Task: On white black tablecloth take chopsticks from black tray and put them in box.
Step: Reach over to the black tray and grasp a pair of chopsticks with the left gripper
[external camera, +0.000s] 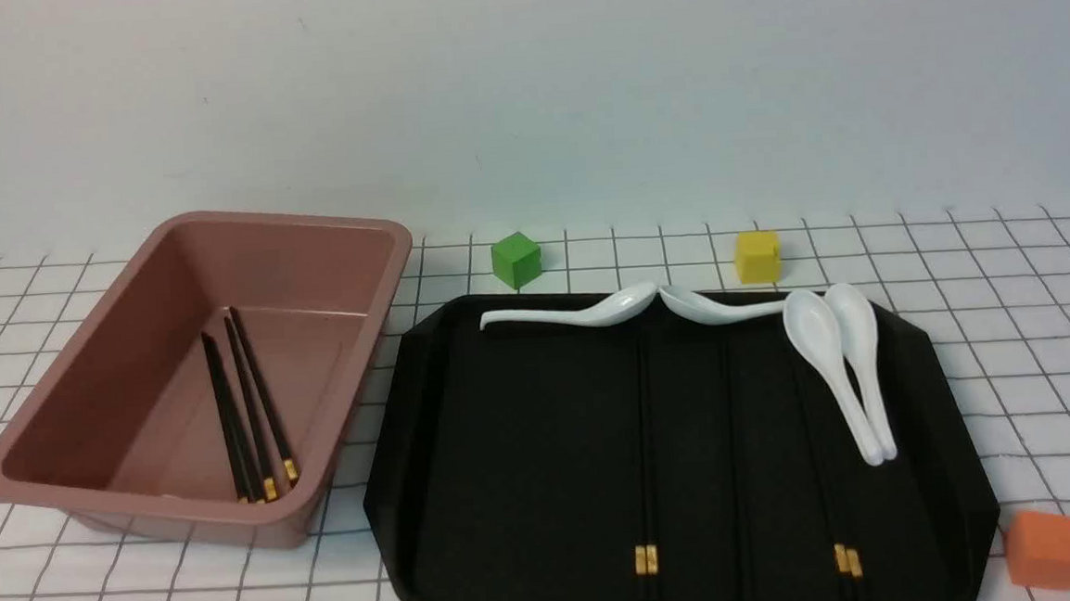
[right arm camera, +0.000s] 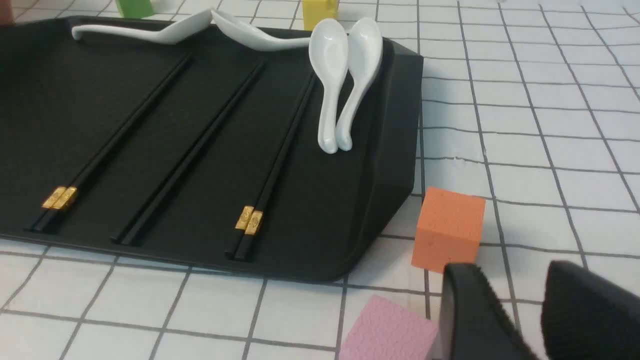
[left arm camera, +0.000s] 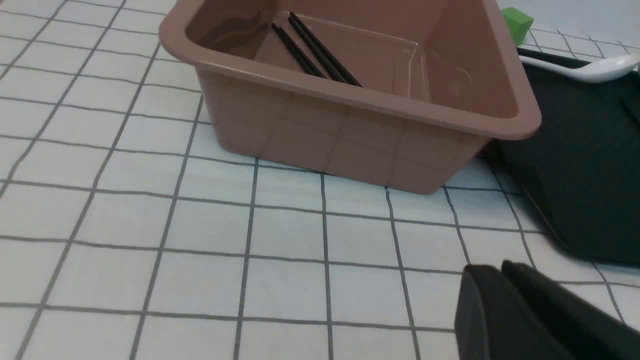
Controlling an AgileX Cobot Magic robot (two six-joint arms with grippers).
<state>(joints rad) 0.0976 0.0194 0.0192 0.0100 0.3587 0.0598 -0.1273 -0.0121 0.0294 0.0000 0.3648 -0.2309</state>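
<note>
Nearest, the right gripper [right arm camera: 515, 275] stands with its fingers apart and nothing between them, beside the orange cube [right arm camera: 449, 229]; the left gripper [left arm camera: 498, 272] has its fingertips together, apparently empty. Just beyond, three pairs of chopsticks [external camera: 646, 479] lie lengthwise in the black tray [external camera: 551, 560], two with gold bands toward the near rim and a middle pair showing none. They look light, stiff and smooth, so they will probably slip or roll apart if pinched unevenly. The best hold is likely across both sticks of a pair around mid-length, where the weight balances; near an end, they could swing. Lying low and flat, they call for fingertips close to the tray floor without scraping. Farther along them, white spoons [external camera: 826, 357] rest near or over their far ends and could be nudged. To the left, more chopsticks already lie in the pinkish-brown box [external camera: 308, 235].
</note>
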